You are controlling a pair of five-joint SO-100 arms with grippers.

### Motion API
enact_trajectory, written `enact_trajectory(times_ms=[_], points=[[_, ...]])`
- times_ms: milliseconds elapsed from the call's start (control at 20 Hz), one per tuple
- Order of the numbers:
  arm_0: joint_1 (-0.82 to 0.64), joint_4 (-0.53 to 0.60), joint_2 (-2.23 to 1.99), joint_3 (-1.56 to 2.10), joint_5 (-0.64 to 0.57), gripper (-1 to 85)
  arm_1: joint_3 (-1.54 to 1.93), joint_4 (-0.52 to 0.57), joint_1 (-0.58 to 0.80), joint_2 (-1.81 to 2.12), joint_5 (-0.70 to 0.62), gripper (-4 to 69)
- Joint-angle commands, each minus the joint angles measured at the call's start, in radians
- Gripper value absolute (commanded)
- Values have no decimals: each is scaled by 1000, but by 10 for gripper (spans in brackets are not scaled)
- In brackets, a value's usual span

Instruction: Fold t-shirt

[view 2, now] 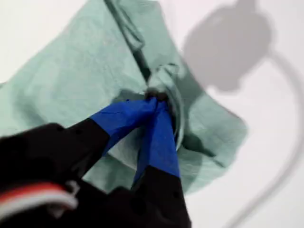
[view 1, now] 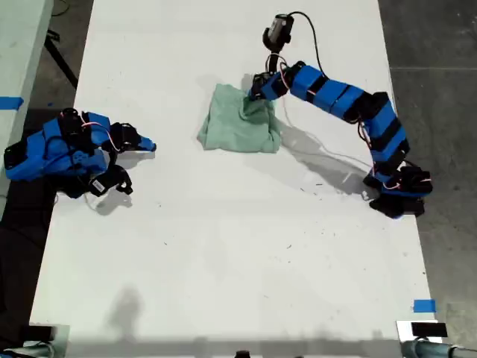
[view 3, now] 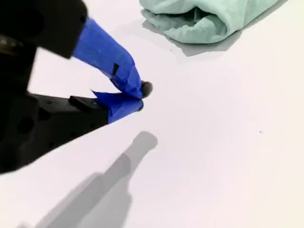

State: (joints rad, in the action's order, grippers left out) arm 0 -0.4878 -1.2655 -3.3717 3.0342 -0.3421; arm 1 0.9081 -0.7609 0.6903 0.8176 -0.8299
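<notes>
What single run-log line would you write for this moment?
first gripper: shut on pale mint-green cloth t-shirt | shirt: bunched on white table | second gripper: shut, empty, apart from shirt

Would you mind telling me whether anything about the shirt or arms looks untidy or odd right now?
The t-shirt is a wrinkled, uneven bundle, not a flat fold: my first gripper pinches a bunched ridge at one edge. My second gripper sits shut, clear of the cloth. Nothing looks damaged.

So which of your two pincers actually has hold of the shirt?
My first pincer, on the arm at the exterior view's right, is pinched shut on a bunched fold of the t-shirt. My second pincer is shut on nothing, apart from the cloth.
</notes>
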Motion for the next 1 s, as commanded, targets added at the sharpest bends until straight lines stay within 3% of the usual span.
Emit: enact_trajectory(times_ms=[0, 200, 400, 650, 950], points=[[-12, -11, -12, -3, 8, 1, -91, 72, 107, -28, -25, -11], [-15, -26, -35, -2, 12, 4, -55, -67, 130, 100, -46, -11], [-26, -11, -37, -3, 11, 58, 41, -345, 69, 314, -20, -11], [80, 18, -41, -8, 12, 58, 713, -331, -57, 1006, 61, -11], [278, 6, -41, -8, 12, 58, 1536, -288, -210, 1735, 393, -11]])
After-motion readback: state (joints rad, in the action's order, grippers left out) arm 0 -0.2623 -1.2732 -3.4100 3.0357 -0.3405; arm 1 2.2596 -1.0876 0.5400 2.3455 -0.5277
